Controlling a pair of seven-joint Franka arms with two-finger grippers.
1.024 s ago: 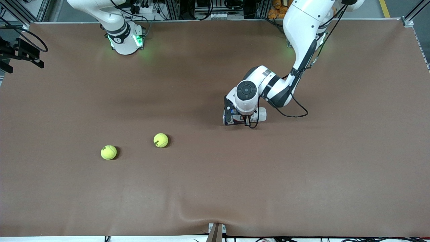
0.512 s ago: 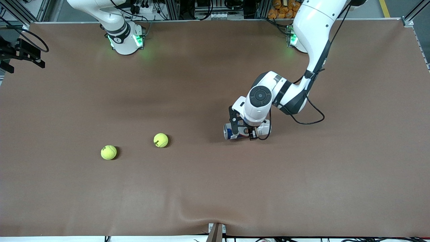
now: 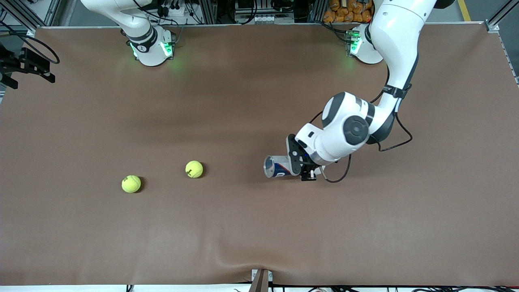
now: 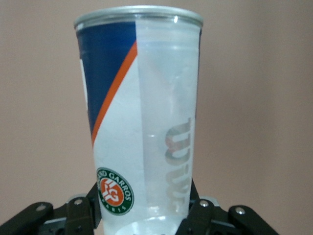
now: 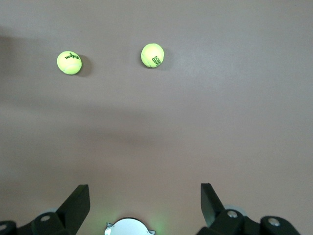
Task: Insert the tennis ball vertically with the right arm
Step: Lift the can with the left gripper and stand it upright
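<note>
Front view: brown table [image 3: 405,227], two arms, one can, two balls.
Can: clear ball tube [image 3: 276,166] with blue and orange label, in mid-table, on its side, open mouth toward the right arm's end.
Left claw [image 3: 302,164]: clamped on the tube's base end; left wrist view shows fingers [image 4: 80,215] either side of the tube [image 4: 142,117].
Change: over the last second the left arm carried the tube toward the table's front edge and swung its wrist round.
Meaning: likely staging the tube; it looks not yet upright.
Balls: one tennis ball [image 3: 194,169] mid-table, second ball [image 3: 131,183] nearer the front edge, both untouched.
Right claw [image 5: 144,198]: apart, empty, waiting near its base.
</note>
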